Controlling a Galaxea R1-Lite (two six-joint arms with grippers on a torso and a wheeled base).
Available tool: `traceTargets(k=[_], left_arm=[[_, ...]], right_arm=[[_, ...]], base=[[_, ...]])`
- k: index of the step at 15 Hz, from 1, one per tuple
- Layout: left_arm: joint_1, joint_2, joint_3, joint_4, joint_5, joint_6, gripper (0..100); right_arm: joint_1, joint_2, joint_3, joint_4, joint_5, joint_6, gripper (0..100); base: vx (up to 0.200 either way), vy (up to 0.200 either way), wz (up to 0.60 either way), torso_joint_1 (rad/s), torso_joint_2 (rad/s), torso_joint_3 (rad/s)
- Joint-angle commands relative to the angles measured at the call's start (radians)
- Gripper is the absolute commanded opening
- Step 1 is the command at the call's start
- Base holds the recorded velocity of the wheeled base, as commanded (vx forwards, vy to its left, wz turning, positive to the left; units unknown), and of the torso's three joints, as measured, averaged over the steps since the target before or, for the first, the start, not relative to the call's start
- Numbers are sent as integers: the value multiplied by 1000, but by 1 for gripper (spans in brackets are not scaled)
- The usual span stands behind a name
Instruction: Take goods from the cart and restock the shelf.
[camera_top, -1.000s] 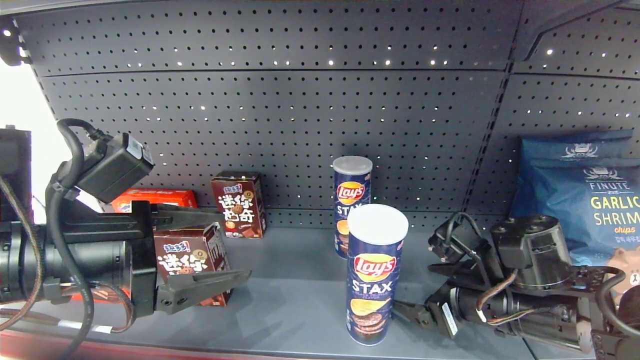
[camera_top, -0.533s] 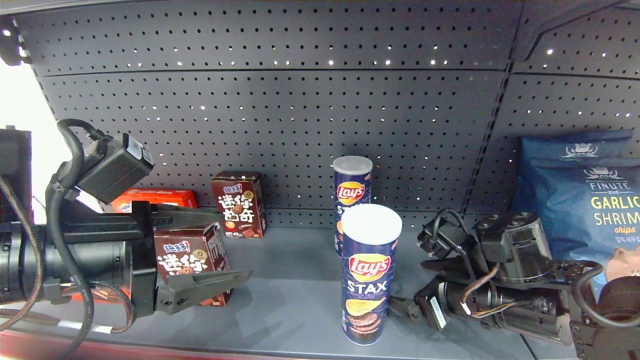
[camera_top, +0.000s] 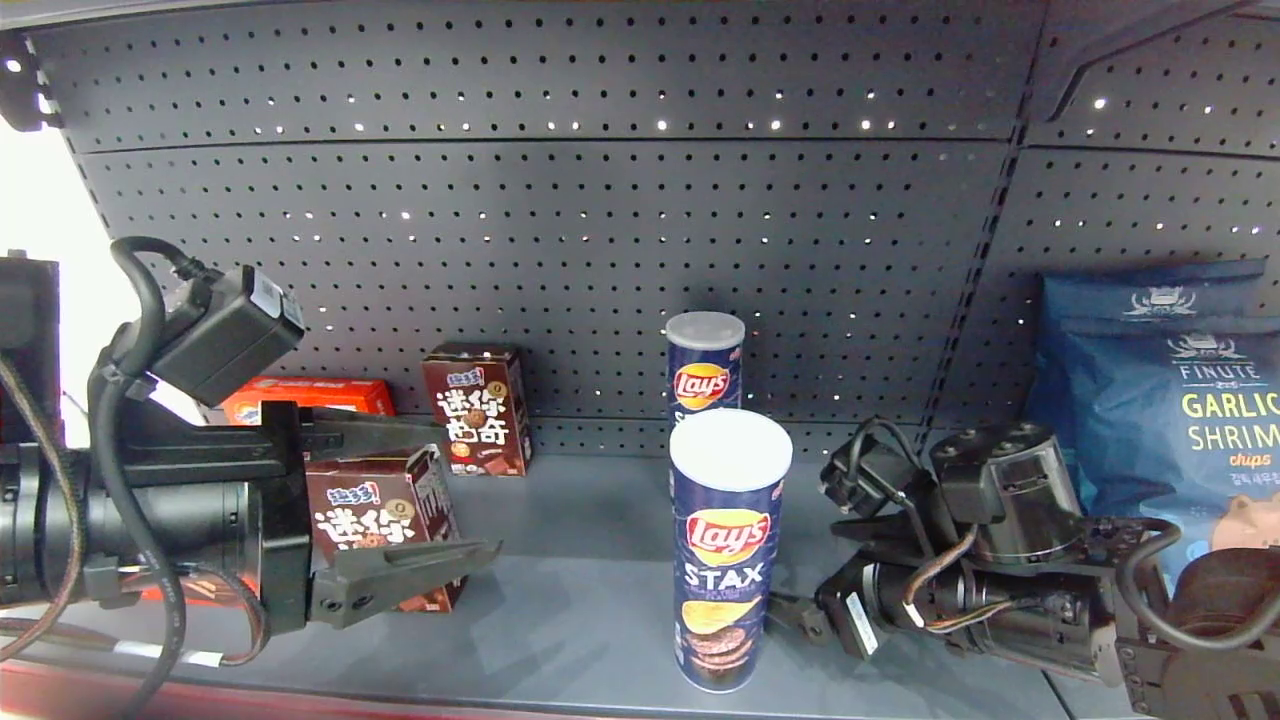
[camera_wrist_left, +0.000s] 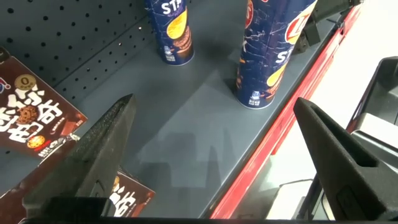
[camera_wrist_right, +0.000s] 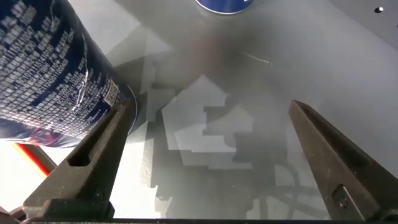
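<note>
The shelf (camera_top: 560, 610) is carrying everything you are restocking, and its pegboard back (camera_top: 560, 250) is giving the goods a line to face out from. The blue chip bags (camera_top: 1170, 400) are standing at the far right with their labels forward. The front can (camera_top: 728, 560) is standing upright near the shelf's front edge, directly ahead of the rear can (camera_top: 704, 365) by the pegboard, which looks like a row being built from back to front. The near brown box (camera_top: 375, 525) is sitting ahead of the far brown box (camera_top: 478, 410) in the same fashion, with an orange box (camera_top: 305, 395) lying flat behind them on the left. Your right arm is lying low and nearly level along the shelf. The right gripper (camera_top: 800, 612) is spread wide and grasping nothing, with one finger just beside the front can's base, probably placed to nudge or steady it. Your left arm is lying level over the shelf's left end. The left gripper (camera_top: 468, 488) is released wide, and the near brown box is showing between its fingers in the head view, ungrasped.
</note>
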Motion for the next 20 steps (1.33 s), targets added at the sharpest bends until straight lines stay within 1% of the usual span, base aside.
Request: traceTargets(k=[1,17,20], left_arm=[[0,-2,1,-1,0,0,100],[0,-6,9,-1,0,0,100],[2,-15,19,-1,0,0,100]], right_arm=[[1,-1,0,-1,0,-1,100],[12,7,6,-1,-1,1,100],[-4,-54,35,1,-23,8,100]], base=[[0,0,0,0,0,0],[0,0,0,0,0,0],[0,0,0,0,0,0]])
